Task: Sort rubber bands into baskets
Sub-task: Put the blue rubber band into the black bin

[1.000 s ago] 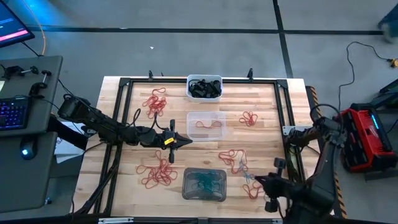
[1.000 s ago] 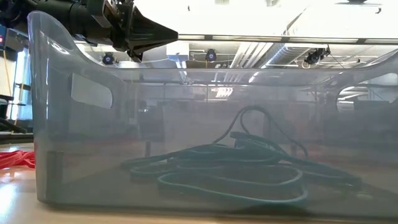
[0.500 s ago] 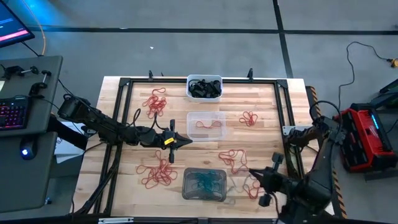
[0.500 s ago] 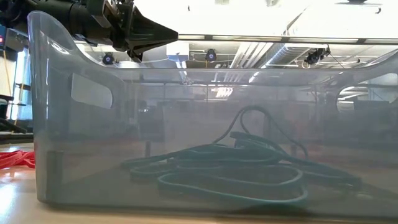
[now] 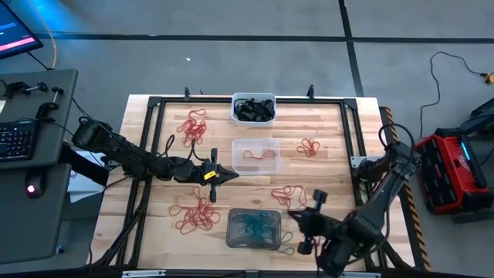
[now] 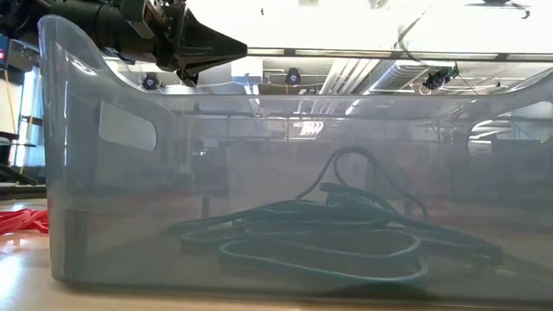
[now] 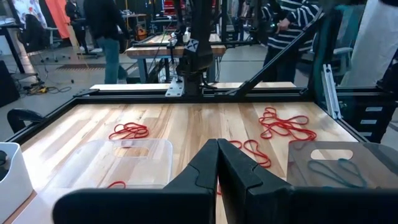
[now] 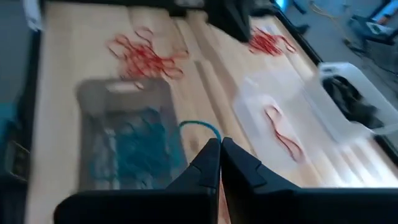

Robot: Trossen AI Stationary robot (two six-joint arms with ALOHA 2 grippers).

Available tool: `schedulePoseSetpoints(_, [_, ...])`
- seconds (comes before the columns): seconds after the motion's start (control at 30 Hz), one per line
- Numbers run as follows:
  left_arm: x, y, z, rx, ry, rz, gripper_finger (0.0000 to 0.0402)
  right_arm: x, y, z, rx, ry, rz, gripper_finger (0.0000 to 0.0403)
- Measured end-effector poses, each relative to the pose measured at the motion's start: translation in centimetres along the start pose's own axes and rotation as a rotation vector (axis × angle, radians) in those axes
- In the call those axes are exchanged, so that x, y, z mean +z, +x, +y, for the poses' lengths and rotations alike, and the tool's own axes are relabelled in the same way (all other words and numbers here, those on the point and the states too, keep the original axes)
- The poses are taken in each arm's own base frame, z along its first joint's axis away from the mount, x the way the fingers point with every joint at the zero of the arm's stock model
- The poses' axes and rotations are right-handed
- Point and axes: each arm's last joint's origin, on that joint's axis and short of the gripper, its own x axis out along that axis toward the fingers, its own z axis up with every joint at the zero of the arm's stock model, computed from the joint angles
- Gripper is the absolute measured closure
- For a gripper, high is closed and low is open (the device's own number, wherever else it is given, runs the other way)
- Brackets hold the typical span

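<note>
High view: the right gripper [image 5: 293, 218], pressed together, hangs just beside the translucent grey basket [image 5: 253, 228]; the left gripper [image 5: 229, 176] waits shut near the clear basket [image 5: 255, 154].

Right wrist view: a teal rubber band [image 8: 200, 127] dangles ahead of its tips, the grey basket alongside, so the right arm is nearer.

Three tubs lined down the surface [image 5: 154, 147] middle: white tub [image 5: 253, 109], clear tub [image 5: 255, 154], grey tub [image 5: 253, 228]. Bare wood open between them. Left tool [image 5: 228, 176] blocking beside clear tub; right tool [image 5: 299, 222] crowding grey tub's side. Red bands [image 5: 196, 215] scattered elsewhere.
</note>
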Motion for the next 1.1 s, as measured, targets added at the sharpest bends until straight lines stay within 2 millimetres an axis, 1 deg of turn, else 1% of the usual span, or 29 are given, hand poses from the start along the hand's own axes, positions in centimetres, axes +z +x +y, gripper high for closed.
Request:
schedulePoseSetpoints(0.17, [0.0,0.0,0.0,0.000,0.000,0.000,0.0402,1.9,1.7,1.1,0.114,-0.021,-0.033,0.0403])
schedulePoseSetpoints(0.27, [0.0,0.0,0.0,0.000,0.001,0.000,0.0402,2.5,3.4,1.8,0.158,-0.067,-0.028,0.0403])
schedulePoseSetpoints(0.37, [0.0,0.0,0.0,0.000,0.002,0.000,0.0401,2.6,5.6,2.1,0.185,-0.112,0.014,0.0403])
schedulePoseSetpoints(0.53, [0.0,0.0,0.0,0.000,0.003,0.000,0.0402,2.2,9.6,2.3,0.195,-0.180,0.118,0.0403])
schedulePoseSetpoints(0.63, [0.0,0.0,0.0,0.000,0.003,0.000,0.0401,2.2,11.7,2.0,0.226,-0.170,0.185,0.0403])
schedulePoseSetpoints(0.73, [0.0,0.0,0.0,0.000,0.003,0.001,0.0401,2.2,13.5,1.7,0.299,-0.136,0.250,0.0403])
schedulePoseSetpoints(0.8, [0.0,0.0,0.0,0.000,0.008,0.001,0.0401,2.5,14.2,1.4,0.354,-0.104,0.277,0.0403])
schedulePoseSetpoints(0.93, [0.0,0.0,0.0,0.000,0.011,0.001,0.0402,2.8,14.8,0.9,0.440,-0.063,0.336,0.0396])
schedulePoseSetpoints(1.0, [0.0,0.0,0.0,0.000,0.011,0.001,0.0401,2.7,14.8,0.8,0.459,-0.060,0.352,0.0379])
schedulePoseSetpoints(1.1, [0.0,0.0,0.0,0.000,0.011,0.001,0.0402,2.6,14.8,0.8,0.465,-0.065,0.367,0.0332])
